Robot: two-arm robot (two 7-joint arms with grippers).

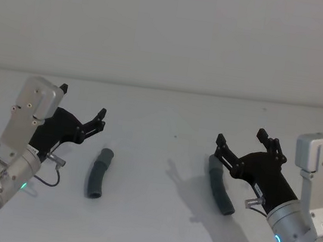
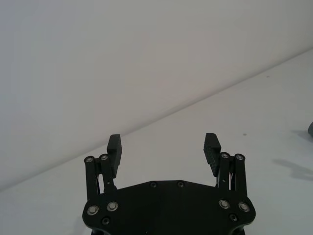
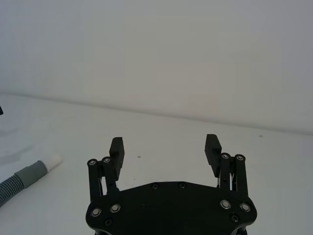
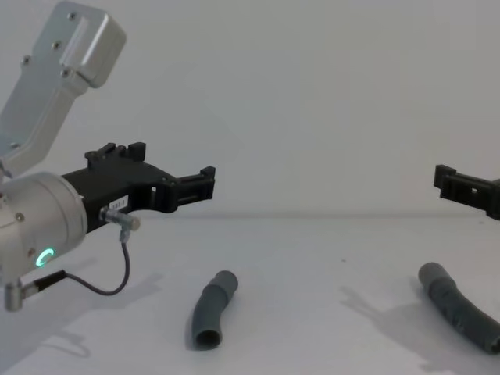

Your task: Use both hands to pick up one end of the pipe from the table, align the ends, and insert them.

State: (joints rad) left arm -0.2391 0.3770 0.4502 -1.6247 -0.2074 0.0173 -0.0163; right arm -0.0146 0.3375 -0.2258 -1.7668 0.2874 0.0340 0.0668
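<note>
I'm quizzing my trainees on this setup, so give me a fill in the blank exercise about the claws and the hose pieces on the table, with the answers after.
1. The left claw and the right claw are both wide ____.
2. The left hose piece and the right hose piece lie on the table, gripped by ____ claw.
3. In the right wrist view, a hose cuff ends in a short ____ tip.

Missing words: open; neither; white.
</note>
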